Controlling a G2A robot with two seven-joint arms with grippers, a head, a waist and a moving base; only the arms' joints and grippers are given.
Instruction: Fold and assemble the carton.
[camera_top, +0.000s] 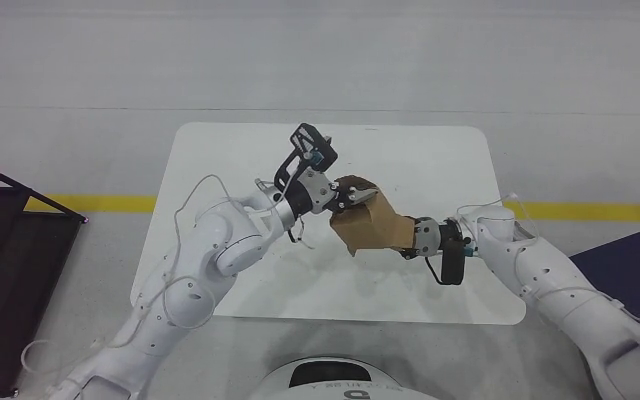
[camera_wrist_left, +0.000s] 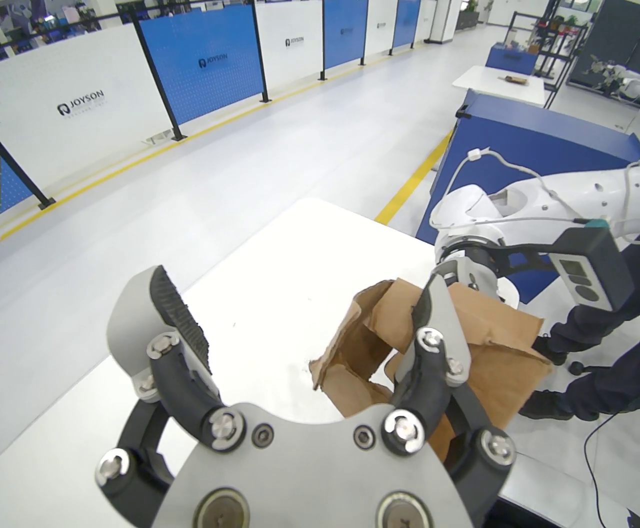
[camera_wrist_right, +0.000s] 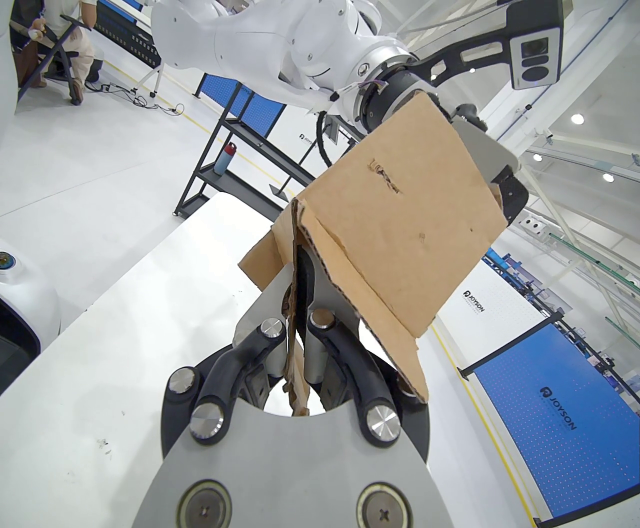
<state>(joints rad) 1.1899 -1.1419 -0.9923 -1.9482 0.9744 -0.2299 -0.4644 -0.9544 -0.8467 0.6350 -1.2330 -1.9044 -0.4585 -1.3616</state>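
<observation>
A: Room round the carton (camera_top: 370, 228)?

B: Mid-frame in the top view, over the middle of the table (camera_top: 430, 160). Can't tell whether it touches the top. Bare tabletop lies wide toward the upper edge and upper right. The table's lower edge runs close below the right gripper (camera_top: 412, 238).

A: What do the wrist views add?

B: Right wrist view: carton (camera_wrist_right: 400, 235) tilted, one wall broadside to the camera, its corrugated edge running down into the right gripper (camera_wrist_right: 298, 280). Left wrist view: the carton's (camera_wrist_left: 480, 340) open end, flaps loose.

A: Jaws?

B: Right: closed tight on a cardboard wall edge. Left gripper (camera_wrist_left: 300, 287): spread wide, gripping nothing. One finger (camera_wrist_left: 440, 325) lies against the carton, the other stands apart over bare table.
</observation>
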